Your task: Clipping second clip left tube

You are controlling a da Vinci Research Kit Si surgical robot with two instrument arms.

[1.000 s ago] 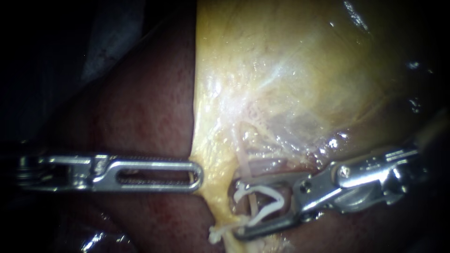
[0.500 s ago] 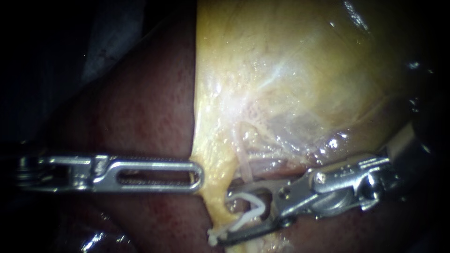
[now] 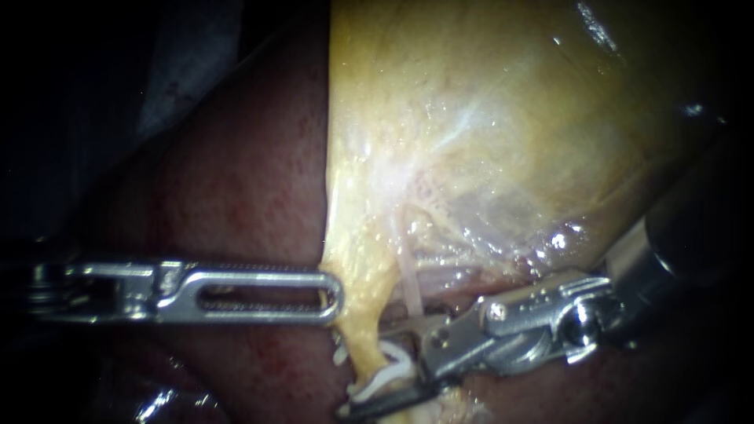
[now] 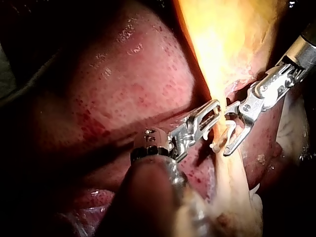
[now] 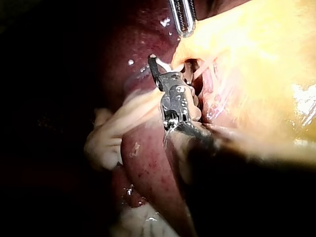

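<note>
Endoscope: L instrument [image 3: 334, 297] clamped on gallbladder [image 3: 471, 118] edge. R instrument [image 3: 367, 369] – jaws hold a white clip [image 3: 386, 375], seemingly astride the pale tube [image 3: 410, 279], not squeezed flat. Step: seating clip – next needs a full squeeze.
L wrist: clip at tube.
R wrist: tips part hidden.
No legible writing.

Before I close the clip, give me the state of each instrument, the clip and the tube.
Left instrument: end effector shut on the gallbladder edge.
Right instrument: end effector open, holding the clip, its two halves apart.
Clip: open, not latched.
Tube: uncut, runs down toward the clip; whether it sits inside the clip is hidden by tissue.
</note>
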